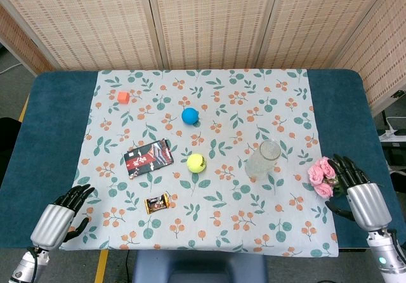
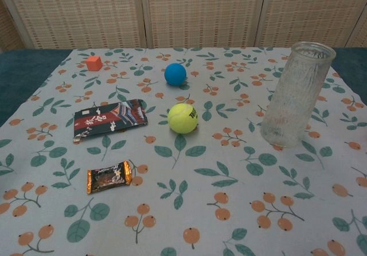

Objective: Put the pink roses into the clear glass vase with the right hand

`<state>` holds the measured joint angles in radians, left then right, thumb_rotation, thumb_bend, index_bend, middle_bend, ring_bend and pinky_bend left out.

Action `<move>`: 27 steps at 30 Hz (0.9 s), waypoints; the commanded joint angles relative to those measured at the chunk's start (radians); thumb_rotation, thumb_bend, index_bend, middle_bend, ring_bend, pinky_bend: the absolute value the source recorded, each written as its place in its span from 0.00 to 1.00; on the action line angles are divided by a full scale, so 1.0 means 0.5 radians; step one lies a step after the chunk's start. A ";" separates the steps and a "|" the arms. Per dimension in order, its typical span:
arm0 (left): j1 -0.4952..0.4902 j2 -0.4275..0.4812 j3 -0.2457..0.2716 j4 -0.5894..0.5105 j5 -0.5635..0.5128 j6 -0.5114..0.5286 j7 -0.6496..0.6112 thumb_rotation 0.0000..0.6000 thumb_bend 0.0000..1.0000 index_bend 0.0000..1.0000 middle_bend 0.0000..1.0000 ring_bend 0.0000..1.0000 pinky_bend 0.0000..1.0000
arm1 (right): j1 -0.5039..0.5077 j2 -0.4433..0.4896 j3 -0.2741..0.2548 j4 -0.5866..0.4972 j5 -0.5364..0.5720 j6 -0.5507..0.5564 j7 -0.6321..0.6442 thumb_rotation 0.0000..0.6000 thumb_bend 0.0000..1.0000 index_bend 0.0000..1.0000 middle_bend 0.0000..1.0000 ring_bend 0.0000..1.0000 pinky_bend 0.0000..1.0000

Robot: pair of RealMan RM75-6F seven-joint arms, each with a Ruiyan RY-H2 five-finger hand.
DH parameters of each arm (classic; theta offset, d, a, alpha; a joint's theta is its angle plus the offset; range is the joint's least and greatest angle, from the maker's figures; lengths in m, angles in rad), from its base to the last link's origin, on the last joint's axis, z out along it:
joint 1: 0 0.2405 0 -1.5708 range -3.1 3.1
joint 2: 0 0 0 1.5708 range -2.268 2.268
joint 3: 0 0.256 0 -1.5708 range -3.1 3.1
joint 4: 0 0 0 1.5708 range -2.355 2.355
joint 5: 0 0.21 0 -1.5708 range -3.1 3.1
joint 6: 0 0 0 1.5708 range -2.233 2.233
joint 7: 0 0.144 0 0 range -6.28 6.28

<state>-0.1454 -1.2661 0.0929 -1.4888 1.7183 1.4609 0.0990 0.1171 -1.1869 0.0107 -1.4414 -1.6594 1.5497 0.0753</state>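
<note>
The right robot hand (image 1: 355, 184) has its fingers open near the pink roses (image 1: 321, 176) at the right edge of the floral cloth (image 1: 209, 232) on the desk (image 1: 54, 131). The clear glass vase (image 1: 264, 159) stands upright just left of them. The left robot hand (image 1: 63, 213) rests with fingers spread at the cloth's near-left corner.
</note>
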 commanded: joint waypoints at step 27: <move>-0.002 -0.005 -0.001 0.004 -0.011 -0.015 0.009 1.00 0.38 0.10 0.12 0.14 0.36 | 0.298 0.121 0.296 -0.142 1.066 -1.004 -0.764 1.00 0.06 0.00 0.72 0.83 0.95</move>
<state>-0.1464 -1.2686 0.0926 -1.4869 1.7125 1.4534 0.1037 0.1985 -1.1441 0.1302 -1.5299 -1.2188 1.1744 -0.3079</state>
